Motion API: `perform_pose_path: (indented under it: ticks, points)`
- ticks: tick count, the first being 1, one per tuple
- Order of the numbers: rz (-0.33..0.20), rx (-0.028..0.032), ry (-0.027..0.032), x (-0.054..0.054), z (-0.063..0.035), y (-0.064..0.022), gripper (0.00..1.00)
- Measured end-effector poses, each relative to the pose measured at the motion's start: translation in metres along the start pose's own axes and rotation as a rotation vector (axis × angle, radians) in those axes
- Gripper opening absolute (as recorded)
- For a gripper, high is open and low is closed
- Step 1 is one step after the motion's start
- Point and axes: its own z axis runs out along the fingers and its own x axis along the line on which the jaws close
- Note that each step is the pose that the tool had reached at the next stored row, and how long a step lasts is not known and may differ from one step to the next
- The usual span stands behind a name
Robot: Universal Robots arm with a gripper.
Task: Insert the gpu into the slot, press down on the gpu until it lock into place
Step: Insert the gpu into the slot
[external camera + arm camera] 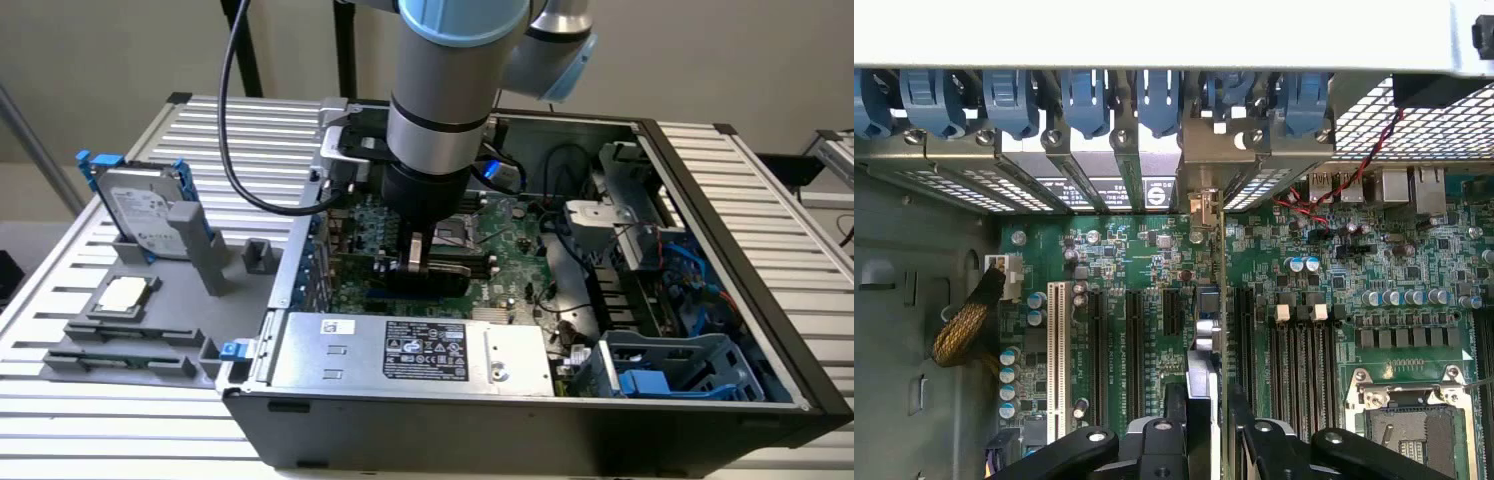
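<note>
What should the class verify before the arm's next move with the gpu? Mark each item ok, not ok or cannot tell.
1. gpu clamped between the jaws: ok.
2. gpu standing on edge over the motherboard: ok.
3. gpu's lower edge in line with the slot: cannot tell, the card covers most of it.
4. gpu seated to full depth: cannot tell.
5. Red and black wires away from the card: ok.
6. Black memory slots beside the card, not under it: ok.
</note>
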Motion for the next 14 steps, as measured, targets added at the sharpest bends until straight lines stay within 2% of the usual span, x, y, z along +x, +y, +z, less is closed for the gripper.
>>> perform_pose_path:
  ticks: [9, 14]
  points:
    - [-0.003, -0.0001, 0.0012, -0.0017, 0.0002, 0.0001, 0.26]
    - [-0.017, -0.0007, 0.0096, -0.0021, 0.0002, 0.0002, 0.26]
